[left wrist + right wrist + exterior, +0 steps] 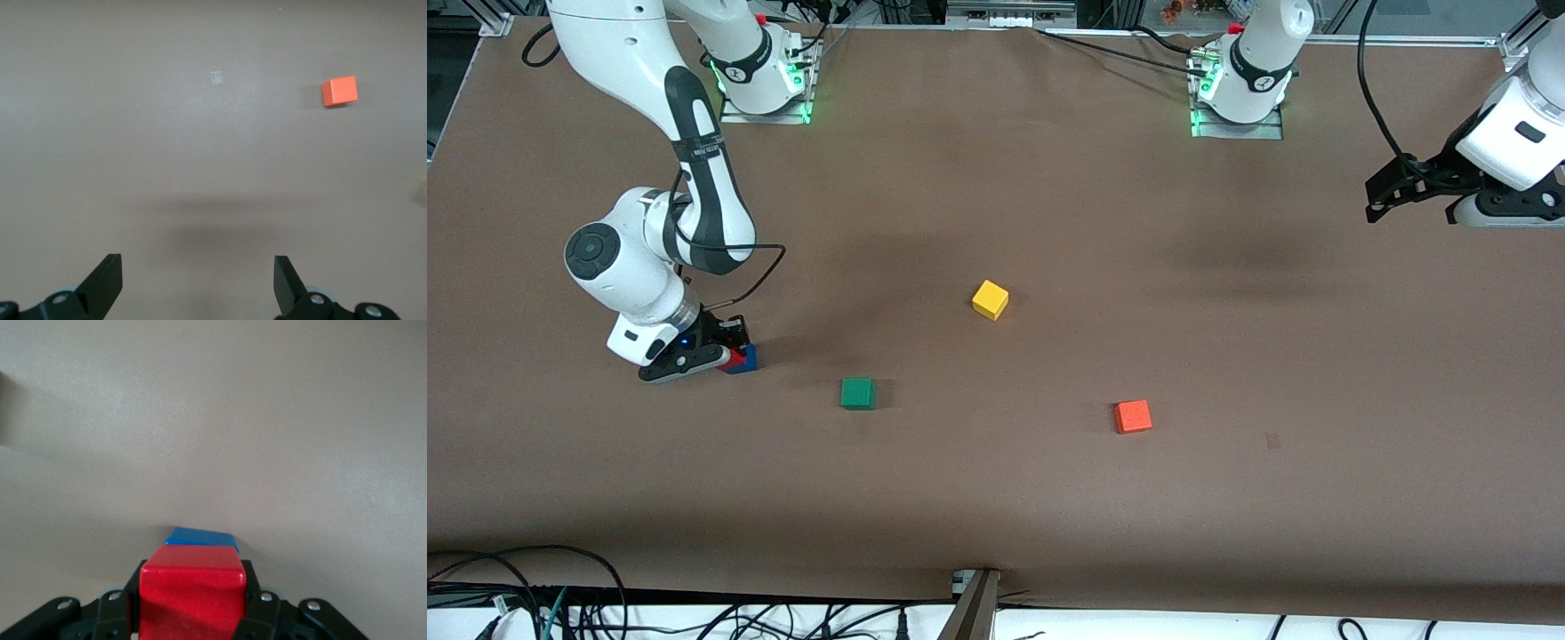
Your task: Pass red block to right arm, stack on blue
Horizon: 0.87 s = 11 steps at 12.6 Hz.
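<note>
My right gripper (727,352) is down at the table near the right arm's end, shut on the red block (191,593). In the front view only a sliver of the red block (735,358) shows between the black fingers. The blue cube (745,358) sits right against it; in the right wrist view the blue cube (201,538) shows just past the red block's top edge. Whether the red block rests on the blue one I cannot tell. My left gripper (1392,191) hangs open and empty above the left arm's end of the table; its fingertips (107,283) stand wide apart.
A yellow cube (990,300) lies mid-table. A green cube (857,393) lies nearer the front camera, toward the right arm's end. An orange-red cube (1133,416) lies toward the left arm's end, seen also as the orange-red cube (339,91) in the left wrist view.
</note>
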Each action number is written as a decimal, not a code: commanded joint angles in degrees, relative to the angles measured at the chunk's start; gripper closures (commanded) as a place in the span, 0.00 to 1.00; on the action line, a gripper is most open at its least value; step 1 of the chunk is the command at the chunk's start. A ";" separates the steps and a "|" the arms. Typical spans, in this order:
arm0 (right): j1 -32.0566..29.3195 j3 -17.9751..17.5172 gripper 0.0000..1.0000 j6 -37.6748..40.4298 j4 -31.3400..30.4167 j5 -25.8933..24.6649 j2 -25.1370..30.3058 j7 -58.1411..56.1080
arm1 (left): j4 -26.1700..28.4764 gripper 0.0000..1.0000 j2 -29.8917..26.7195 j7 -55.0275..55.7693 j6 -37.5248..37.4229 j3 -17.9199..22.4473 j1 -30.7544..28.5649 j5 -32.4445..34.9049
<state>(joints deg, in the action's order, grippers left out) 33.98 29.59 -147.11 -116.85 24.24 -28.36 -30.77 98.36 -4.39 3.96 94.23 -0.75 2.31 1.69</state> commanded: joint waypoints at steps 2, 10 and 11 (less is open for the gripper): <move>0.38 0.03 0.73 -1.25 -0.92 -0.25 -0.20 2.38 | -2.21 0.00 1.75 0.44 -0.71 1.10 0.94 0.77; 0.38 0.03 0.72 -1.25 -0.92 -0.16 -0.47 3.17 | -7.13 0.00 5.62 0.26 -1.42 1.02 0.50 0.86; 0.38 0.03 0.72 -1.25 -0.92 -0.16 -0.47 3.17 | -7.04 0.00 5.62 0.18 -2.11 0.93 0.41 0.77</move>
<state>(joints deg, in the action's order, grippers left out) 33.98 29.59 -147.22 -116.86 24.24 -28.39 -28.74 93.46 0.31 3.98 94.09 -0.17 2.31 1.69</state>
